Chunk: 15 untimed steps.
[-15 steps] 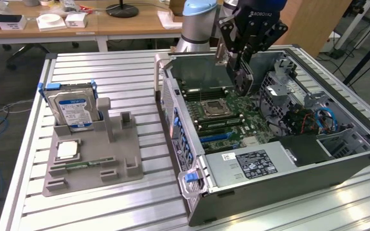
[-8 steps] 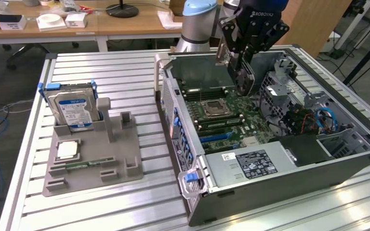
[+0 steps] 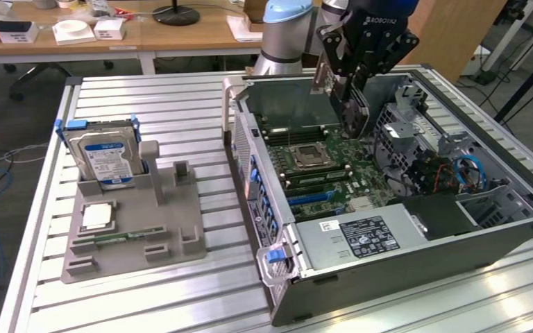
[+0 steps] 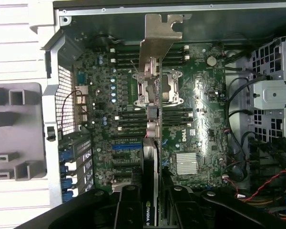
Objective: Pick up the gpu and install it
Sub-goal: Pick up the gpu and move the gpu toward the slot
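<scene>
The gpu [image 3: 354, 109] hangs edge-down over the open computer case [image 3: 276, 277], above the back part of the motherboard [image 3: 327, 166]. My gripper [image 3: 352, 78] is shut on its upper edge. In the wrist view the gpu [image 4: 150, 157] appears edge-on as a thin strip with its silver bracket [image 4: 157, 43] at the far end, held between my black fingers [image 4: 129, 207]; the gripper [image 4: 151, 206] sits over the motherboard [image 4: 200, 95], and the card crosses the CPU socket [image 4: 169, 90] and the slots. The card is still above the board, not touching it.
A grey parts holder [image 3: 169, 208] on the slatted table at the exterior view's left carries a hard drive [image 3: 107, 158], a CPU chip [image 3: 95, 215] and a memory stick [image 3: 109, 238]. Inside the case are a power supply [image 3: 359, 236], drive cages [image 3: 405, 125] and blue cables [image 3: 470, 173].
</scene>
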{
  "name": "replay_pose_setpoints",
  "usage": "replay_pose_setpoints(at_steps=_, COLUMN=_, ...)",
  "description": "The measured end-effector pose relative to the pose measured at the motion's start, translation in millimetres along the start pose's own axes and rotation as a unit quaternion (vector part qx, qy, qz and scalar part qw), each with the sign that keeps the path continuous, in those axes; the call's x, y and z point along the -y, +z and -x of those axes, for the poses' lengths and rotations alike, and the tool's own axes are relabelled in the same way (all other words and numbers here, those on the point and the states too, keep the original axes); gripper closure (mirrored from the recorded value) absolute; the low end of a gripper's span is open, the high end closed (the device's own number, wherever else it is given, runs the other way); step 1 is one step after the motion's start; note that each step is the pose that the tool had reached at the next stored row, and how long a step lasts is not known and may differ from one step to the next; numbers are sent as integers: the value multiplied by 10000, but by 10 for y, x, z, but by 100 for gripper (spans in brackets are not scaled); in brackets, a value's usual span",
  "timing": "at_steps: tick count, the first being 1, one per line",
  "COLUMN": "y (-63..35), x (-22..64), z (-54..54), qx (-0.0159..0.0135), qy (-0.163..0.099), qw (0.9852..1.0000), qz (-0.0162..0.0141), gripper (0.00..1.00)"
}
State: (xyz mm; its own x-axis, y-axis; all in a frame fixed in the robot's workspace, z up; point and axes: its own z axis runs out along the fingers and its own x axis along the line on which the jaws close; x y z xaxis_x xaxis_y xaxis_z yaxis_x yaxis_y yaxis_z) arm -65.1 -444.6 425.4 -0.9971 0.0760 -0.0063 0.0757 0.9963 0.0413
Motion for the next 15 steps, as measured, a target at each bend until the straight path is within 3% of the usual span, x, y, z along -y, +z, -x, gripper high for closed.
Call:
replay_pose_setpoints(at_steps=9, y=2, x=-3, z=44, qx=0, qy=0, qw=10000, qz=0, gripper=74)
replay_pose_setpoints(at_steps=10, y=6, x=-11, z=148, qx=0, qy=0, qw=10000, qz=0, gripper=74)
replay_pose_setpoints(at_steps=15, y=6, x=-12, z=166, qx=0, qy=0, qw=10000, qz=0, gripper=74)
